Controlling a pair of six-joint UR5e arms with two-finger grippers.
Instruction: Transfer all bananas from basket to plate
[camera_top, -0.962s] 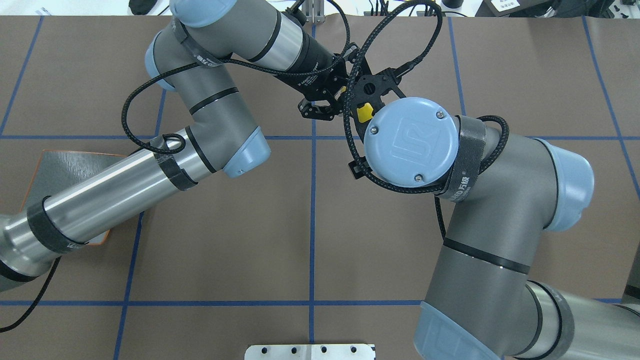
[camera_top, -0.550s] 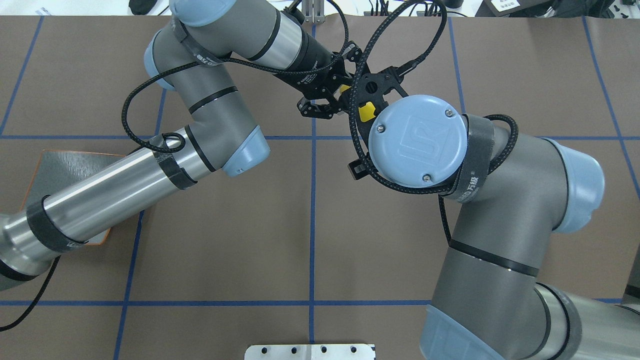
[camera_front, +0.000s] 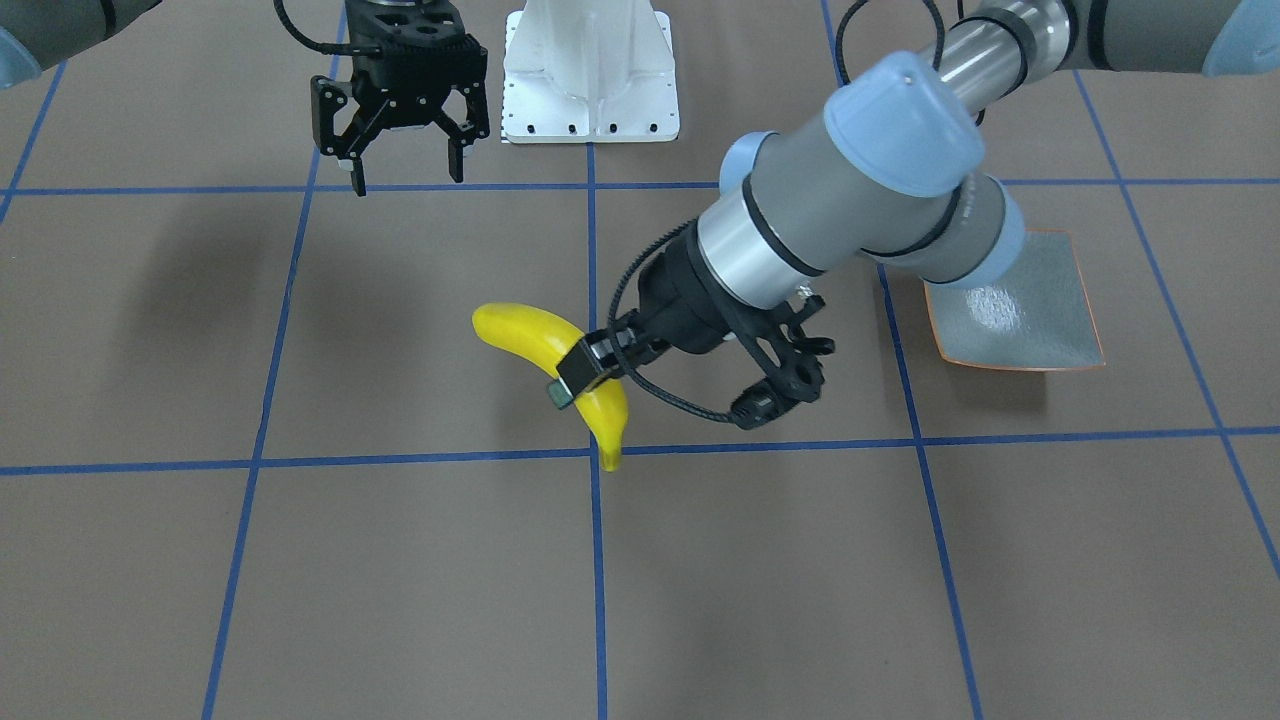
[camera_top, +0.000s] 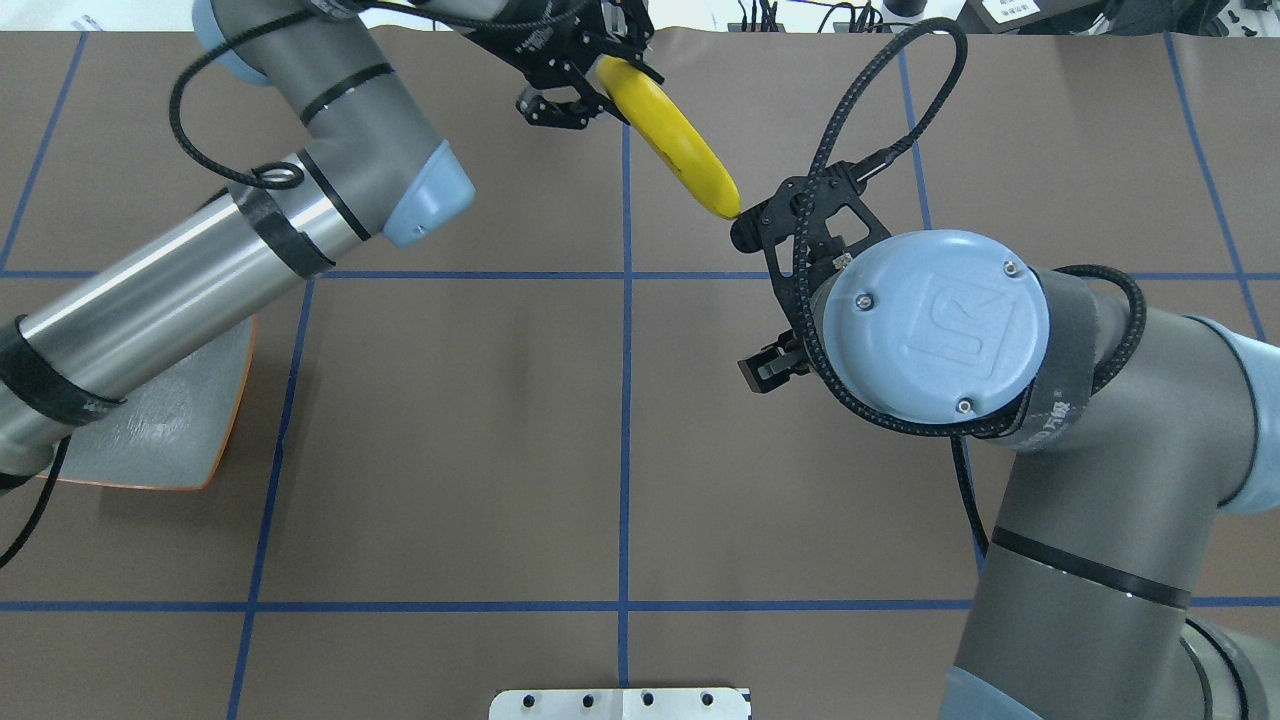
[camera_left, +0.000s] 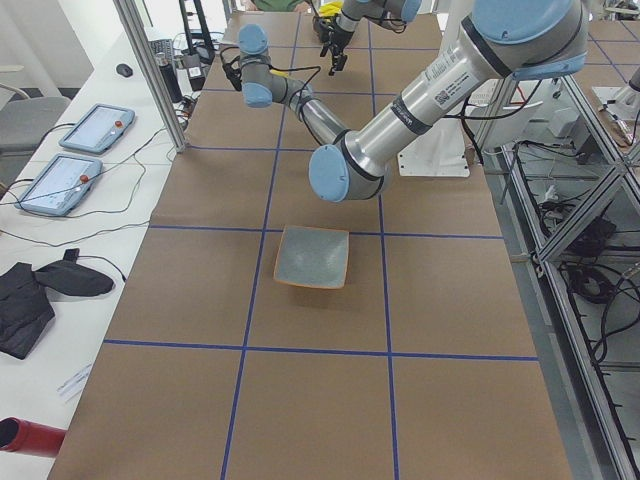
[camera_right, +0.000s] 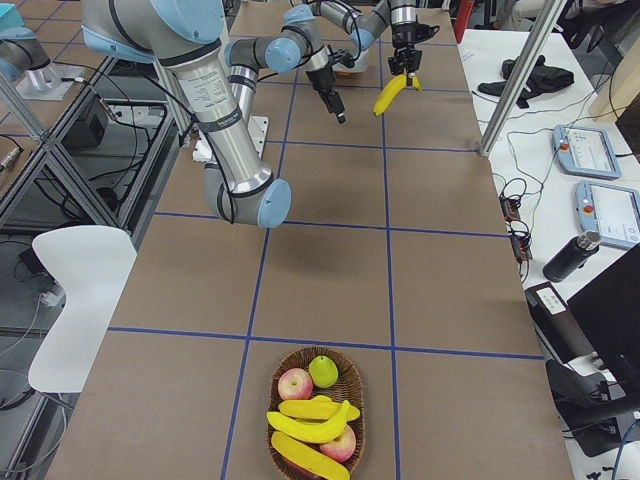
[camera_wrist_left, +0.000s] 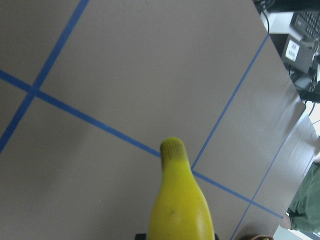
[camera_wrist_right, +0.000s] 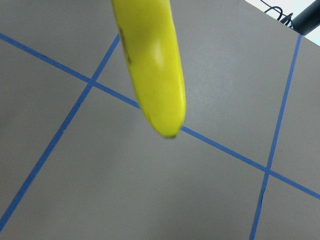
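A yellow banana (camera_front: 545, 340) hangs above the table, and my left gripper (camera_front: 588, 378) is shut around its middle. From overhead the same banana (camera_top: 672, 143) juts out of the left gripper (camera_top: 590, 85) near the table's far edge. My right gripper (camera_front: 407, 170) stands open and holds nothing, back toward the robot base. The square grey-green plate (camera_front: 1020, 310) with an orange rim lies bare under my left arm. The basket (camera_right: 355, 398) at the table's right end holds more bananas (camera_right: 310, 425).
An apple (camera_right: 295, 383) and a green pear (camera_right: 321, 371) share the basket with the bananas. The white robot base (camera_front: 590, 70) stands at the table's near edge. Tablets (camera_left: 85, 128) and cables lie on a side bench.
Both grippers were together at the banana. The left arm has since swung away toward the far edge with the banana, and the right gripper has pulled back without it.
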